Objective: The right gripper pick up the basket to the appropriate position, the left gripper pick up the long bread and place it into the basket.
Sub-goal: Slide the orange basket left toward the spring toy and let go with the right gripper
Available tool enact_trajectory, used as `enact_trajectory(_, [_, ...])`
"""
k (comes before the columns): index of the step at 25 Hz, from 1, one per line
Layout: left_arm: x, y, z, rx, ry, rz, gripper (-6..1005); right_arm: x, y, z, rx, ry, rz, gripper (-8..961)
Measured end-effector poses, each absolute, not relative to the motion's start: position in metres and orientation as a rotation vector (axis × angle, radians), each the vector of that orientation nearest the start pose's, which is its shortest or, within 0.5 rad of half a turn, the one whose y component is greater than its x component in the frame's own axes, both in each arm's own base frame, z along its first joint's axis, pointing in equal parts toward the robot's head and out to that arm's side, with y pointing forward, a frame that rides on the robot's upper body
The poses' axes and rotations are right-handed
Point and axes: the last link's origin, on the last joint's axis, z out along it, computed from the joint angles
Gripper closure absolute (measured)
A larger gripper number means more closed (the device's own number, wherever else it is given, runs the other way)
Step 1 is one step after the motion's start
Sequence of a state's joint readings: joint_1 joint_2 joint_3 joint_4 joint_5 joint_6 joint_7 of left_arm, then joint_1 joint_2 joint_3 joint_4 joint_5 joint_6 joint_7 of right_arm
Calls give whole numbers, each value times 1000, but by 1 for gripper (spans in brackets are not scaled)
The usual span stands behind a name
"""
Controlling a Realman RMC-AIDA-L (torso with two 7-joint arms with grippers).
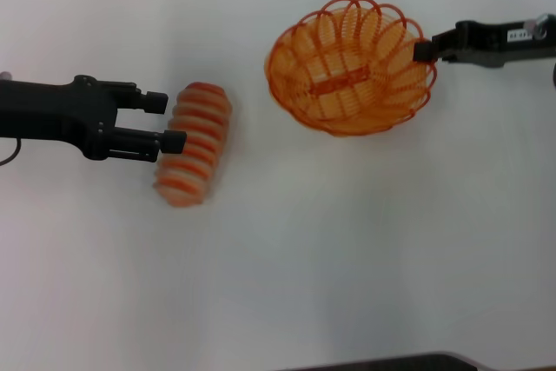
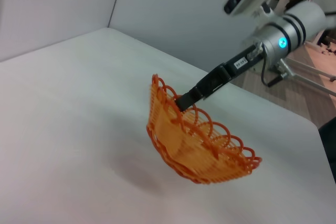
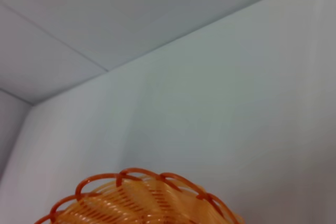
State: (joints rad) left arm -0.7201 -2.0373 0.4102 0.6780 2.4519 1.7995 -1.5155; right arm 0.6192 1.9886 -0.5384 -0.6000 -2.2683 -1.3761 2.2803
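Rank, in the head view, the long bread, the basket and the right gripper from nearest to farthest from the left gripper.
1. Long bread, right at the left gripper's open fingertips.
2. Basket, farther right, held tilted.
3. Right gripper, clamped on the basket's far-right rim.

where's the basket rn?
Head view: the basket is on the robot's right, held tilted above the table, the right gripper clamped on its rim; the long bread lies apart, leftward.

Black two-fingered left gripper (image 1: 169, 121); black right gripper (image 1: 423, 50), white label, silver section, blue light
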Motion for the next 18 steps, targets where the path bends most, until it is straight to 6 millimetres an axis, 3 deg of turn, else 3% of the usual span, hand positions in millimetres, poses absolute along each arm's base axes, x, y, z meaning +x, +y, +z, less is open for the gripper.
enact_trajectory(8, [-240, 343, 23, -2989, -694, -480, 222, 314, 352, 15, -2027, 1936, 711, 830])
enact_trajectory(18, [-239, 344, 24, -2990, -691, -477, 221, 327, 339, -2, -1918, 2047, 728, 765])
